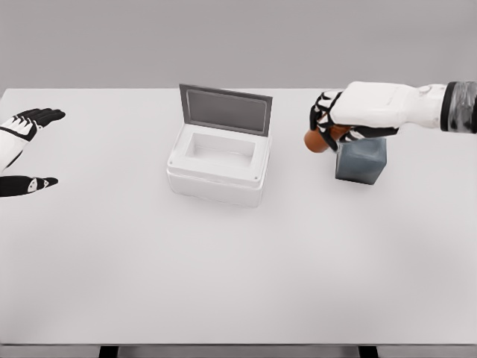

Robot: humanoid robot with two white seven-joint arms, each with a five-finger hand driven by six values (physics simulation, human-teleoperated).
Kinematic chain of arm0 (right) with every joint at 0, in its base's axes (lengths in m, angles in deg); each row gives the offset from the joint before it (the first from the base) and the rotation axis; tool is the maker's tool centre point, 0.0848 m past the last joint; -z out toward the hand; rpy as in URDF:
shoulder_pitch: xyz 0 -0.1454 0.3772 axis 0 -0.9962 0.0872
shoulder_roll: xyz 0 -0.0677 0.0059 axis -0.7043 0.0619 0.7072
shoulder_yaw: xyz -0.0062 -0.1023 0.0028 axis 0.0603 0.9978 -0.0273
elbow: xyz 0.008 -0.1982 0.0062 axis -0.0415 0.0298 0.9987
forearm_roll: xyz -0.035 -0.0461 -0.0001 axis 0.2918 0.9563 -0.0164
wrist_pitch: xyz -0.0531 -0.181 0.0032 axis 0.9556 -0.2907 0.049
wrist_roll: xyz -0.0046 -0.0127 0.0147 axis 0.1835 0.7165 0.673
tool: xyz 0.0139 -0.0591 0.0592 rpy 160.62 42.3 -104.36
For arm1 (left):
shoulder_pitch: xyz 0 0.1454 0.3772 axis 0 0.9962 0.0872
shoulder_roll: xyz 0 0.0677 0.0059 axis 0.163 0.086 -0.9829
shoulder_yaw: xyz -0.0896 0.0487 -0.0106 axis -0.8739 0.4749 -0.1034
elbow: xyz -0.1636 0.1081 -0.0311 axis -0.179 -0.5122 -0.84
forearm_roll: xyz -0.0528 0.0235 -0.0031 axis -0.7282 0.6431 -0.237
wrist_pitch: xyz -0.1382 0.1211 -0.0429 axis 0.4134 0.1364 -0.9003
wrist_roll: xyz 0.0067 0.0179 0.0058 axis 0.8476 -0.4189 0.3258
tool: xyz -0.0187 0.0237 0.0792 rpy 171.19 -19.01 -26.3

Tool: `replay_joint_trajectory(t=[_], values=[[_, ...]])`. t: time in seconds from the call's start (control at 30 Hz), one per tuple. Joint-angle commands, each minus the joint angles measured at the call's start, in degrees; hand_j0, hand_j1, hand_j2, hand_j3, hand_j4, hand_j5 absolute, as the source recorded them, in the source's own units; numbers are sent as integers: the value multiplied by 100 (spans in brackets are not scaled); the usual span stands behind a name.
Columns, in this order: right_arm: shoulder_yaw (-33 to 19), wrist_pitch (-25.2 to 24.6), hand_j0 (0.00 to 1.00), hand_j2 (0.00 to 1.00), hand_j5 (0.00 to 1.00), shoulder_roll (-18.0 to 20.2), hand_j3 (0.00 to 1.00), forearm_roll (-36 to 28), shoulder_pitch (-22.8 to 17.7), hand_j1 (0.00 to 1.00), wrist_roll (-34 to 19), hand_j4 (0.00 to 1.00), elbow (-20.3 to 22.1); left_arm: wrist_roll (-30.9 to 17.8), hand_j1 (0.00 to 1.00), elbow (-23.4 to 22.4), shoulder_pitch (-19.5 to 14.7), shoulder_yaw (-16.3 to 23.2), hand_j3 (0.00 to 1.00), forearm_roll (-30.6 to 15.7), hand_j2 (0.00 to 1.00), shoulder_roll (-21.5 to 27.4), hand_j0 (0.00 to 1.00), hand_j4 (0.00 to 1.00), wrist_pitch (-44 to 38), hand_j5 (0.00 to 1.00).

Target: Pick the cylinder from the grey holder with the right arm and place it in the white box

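Head view shows the right hand near the worktop's far right edge, its fingers curled around the orange-brown cylinder, which sits tilted just above and left of the grey holder. Whether the cylinder has fully cleared the holder I cannot tell. To do this step well, lift straight until it is free, keep the grip firm, then carry it left over the white box, whose lid stands open toward the far edge. The left hand rests at the left edge, fingers spread.
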Motion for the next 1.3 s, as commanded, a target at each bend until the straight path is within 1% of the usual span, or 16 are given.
replay_joint_trajectory(t=[0.0,0.13,0.23,0.27,0.37,0.5,0.6,0.67,0.77,0.9,0.97,1.27], values=[[17,15,22,22,22,-424,22,19,0,22,7,22,37,2,100,0,0,-9,100,-41,100,6,100,100,-5,100],[52,-20,22,22,22,-1005,22,37,105,22,7,22,20,2,100,0,0,-9,100,-41,100,15,100,100,-5,100],[52,-38,22,22,22,-1066,22,125,220,22,7,22,-33,2,100,-8,0,0,100,-41,100,15,100,100,-5,100],[60,-38,22,22,22,-1154,22,142,228,22,7,22,-77,2,100,-8,0,0,100,-41,100,15,100,100,-5,100],[359,-56,22,22,22,-1409,22,292,351,22,7,22,-314,2,100,-8,0,-9,100,-41,100,15,100,100,-5,100],[561,-56,22,22,22,-1497,22,309,439,22,7,22,-367,2,100,-8,0,-9,100,-41,100,15,100,100,-5,100],[596,-56,22,22,22,-1567,22,389,483,22,7,22,-534,11,100,-8,-9,-9,100,-41,100,15,100,100,-5,100],[649,-56,22,22,22,-1576,22,397,519,22,7,22,-543,2,100,-8,-9,-9,100,-41,100,15,100,100,-5,100],[649,-56,23,23,23,-1611,23,512,562,23,7,23,-736,2,100,-8,-9,-9,100,-41,100,15,100,100,-5,100],[684,-56,23,23,23,-1638,23,582,598,23,7,23,-894,2,100,-8,0,-9,100,-41,100,15,100,100,-5,100],[764,-56,24,24,24,-1647,24,591,606,24,7,24,-886,2,100,-8,0,-9,100,-41,100,15,100,100,-5,100],[764,-56,24,24,24,-1664,24,591,633,24,7,24,-850,2,100,-8,-9,-9,100,-49,100,15,100,100,-5,100]])
